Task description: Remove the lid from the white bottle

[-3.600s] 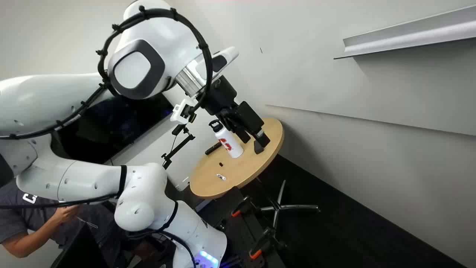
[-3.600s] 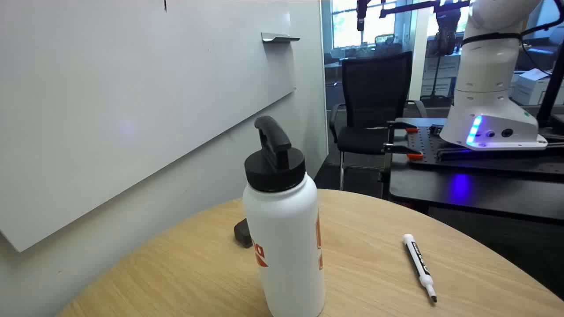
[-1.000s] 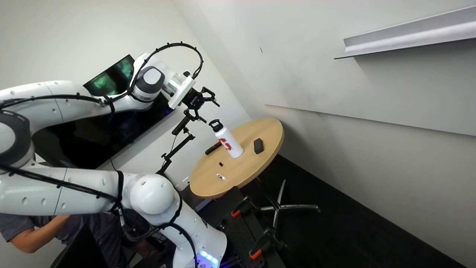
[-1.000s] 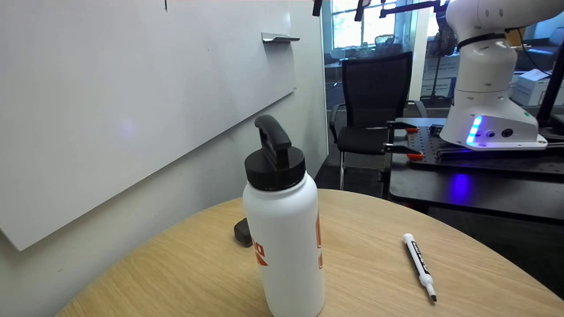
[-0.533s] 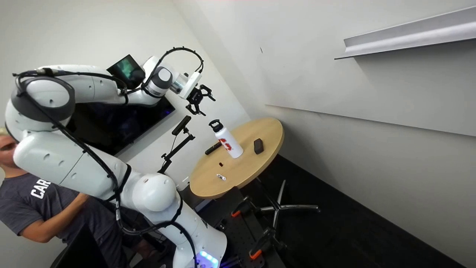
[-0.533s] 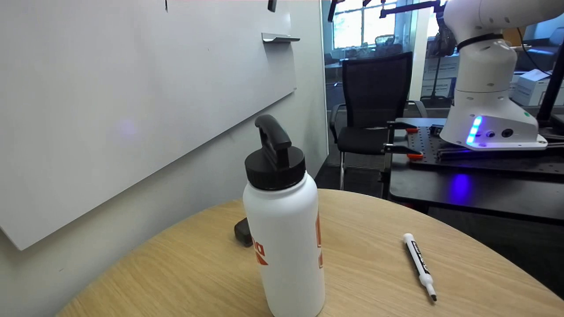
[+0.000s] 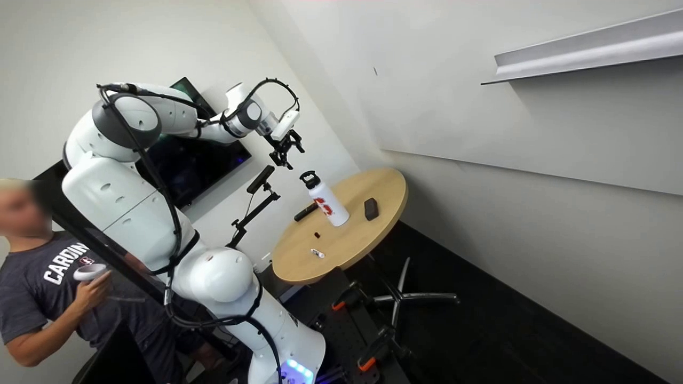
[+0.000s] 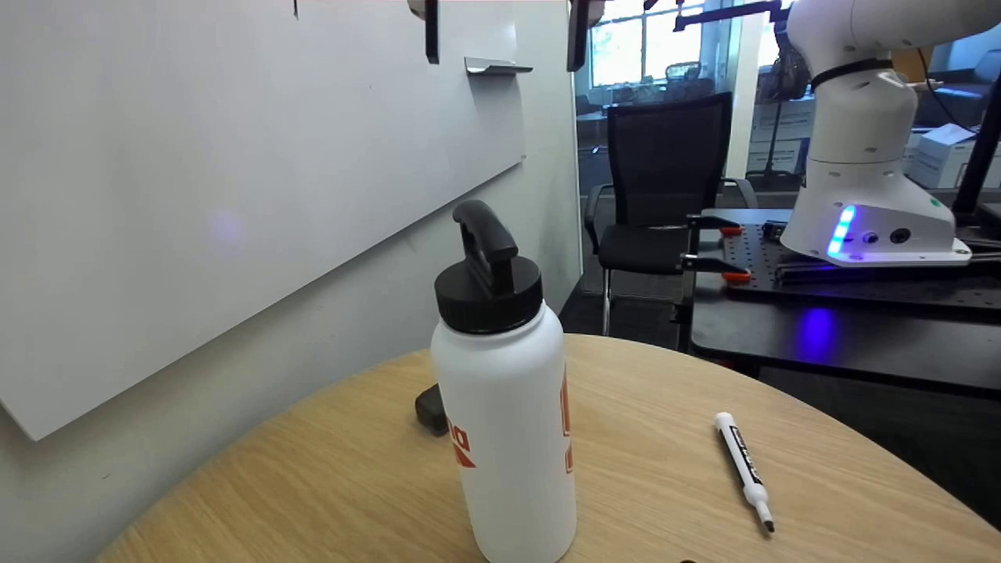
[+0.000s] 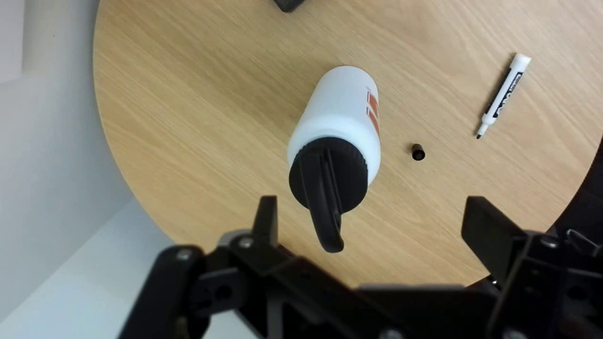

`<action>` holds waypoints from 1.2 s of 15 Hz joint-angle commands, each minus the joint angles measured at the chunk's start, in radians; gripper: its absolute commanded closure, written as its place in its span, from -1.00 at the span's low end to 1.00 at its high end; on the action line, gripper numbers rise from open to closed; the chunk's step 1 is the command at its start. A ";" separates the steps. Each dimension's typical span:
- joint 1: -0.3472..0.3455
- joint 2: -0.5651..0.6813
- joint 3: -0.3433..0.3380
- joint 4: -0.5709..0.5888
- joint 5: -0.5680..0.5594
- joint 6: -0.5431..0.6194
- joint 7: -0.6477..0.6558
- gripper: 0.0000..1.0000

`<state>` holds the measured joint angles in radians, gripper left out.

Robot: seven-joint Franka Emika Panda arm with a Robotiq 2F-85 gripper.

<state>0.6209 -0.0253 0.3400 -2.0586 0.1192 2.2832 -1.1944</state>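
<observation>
In the wrist view, a gripper [image 9: 374, 217] is held with fingers well parted, above and apart from the black lid [image 9: 325, 188] fitted on the upright white bottle [image 9: 337, 106]. Room is left between bottle and left edge of the round table [image 9: 188, 132]; a small cap [image 9: 418, 152] and marker [image 9: 503, 96] are seen at right. A dark block [image 7: 371, 209], cropped at the far side there, is shown whole in an exterior view.

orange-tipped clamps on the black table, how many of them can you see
2: in an exterior view, the upper clamp and the lower clamp sit at the same edge of the black table. Others may be hidden behind the robot base.
</observation>
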 commanded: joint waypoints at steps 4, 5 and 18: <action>-0.043 -0.004 0.036 0.002 0.001 -0.002 0.000 -1.00; -0.043 -0.004 0.036 0.002 0.001 -0.002 0.000 -1.00; -0.026 0.268 0.132 0.245 -0.278 -0.147 0.115 -1.00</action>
<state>0.5982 0.1808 0.4561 -1.9039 -0.1295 2.2258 -1.0956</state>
